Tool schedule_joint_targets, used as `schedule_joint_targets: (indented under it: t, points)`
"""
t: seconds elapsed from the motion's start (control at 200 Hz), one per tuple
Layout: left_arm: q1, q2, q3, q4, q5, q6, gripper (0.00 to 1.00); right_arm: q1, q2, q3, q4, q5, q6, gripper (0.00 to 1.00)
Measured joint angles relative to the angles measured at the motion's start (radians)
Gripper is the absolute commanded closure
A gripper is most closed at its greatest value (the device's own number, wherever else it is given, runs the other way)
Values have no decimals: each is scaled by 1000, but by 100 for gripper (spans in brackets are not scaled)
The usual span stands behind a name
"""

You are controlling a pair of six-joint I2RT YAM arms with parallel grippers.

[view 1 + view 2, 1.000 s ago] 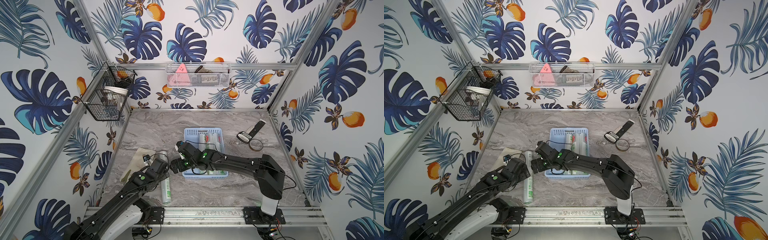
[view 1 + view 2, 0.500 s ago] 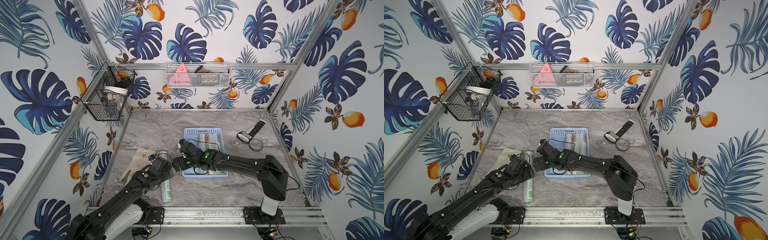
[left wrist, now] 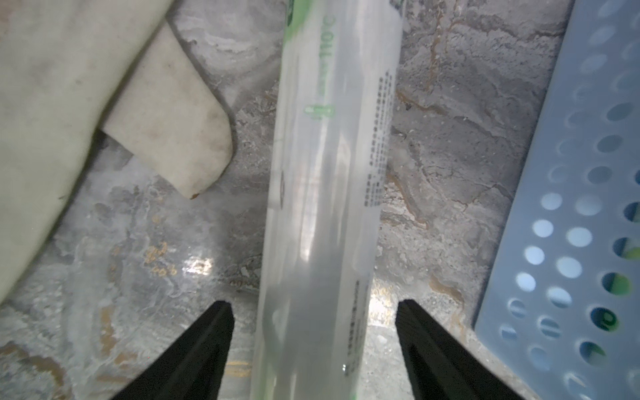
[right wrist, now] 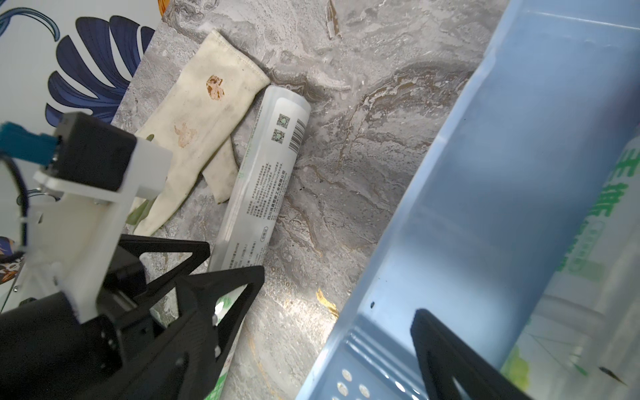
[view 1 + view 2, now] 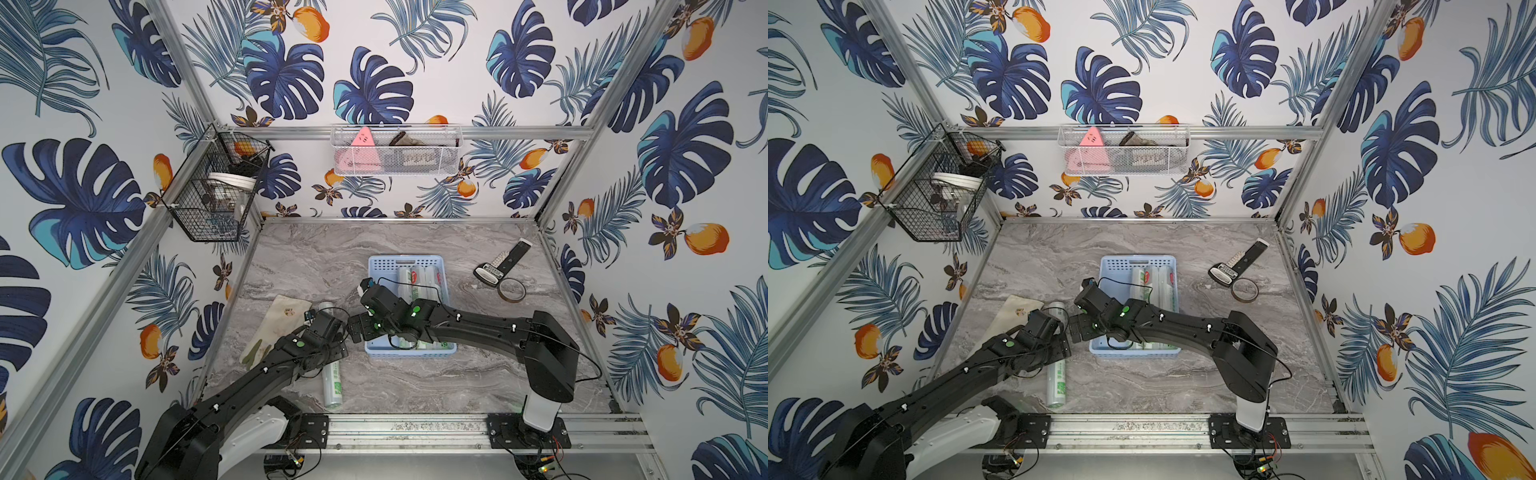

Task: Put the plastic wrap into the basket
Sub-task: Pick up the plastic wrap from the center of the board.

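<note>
Three rolls of plastic wrap (image 5: 417, 286) sit in the blue basket (image 5: 409, 262), and the last roll (image 3: 329, 138) lies on the bench (image 5: 311, 257) just beside it. My left gripper (image 3: 313, 304) straddles that roll, jaws open and not pinching. The right gripper (image 5: 356, 329) has its jaws wide, holding nothing.

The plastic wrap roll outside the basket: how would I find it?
Start at the light blue basket in the middle of the marble table. Beside it, toward the stained cloth, one silvery roll lies on the table. Its three look-alikes lie inside the basket.
</note>
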Motion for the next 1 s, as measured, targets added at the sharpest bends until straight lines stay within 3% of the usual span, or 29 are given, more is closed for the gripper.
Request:
schedule_joint_targets:
  t: [0.636,1.001]
  points:
    - [23,136,3,93,-1,55,33,-1,-10,-15,2,11,0,2]
    - [24,131,5,89,-11,77,59,-1,-27,-28,5,30,2,2]
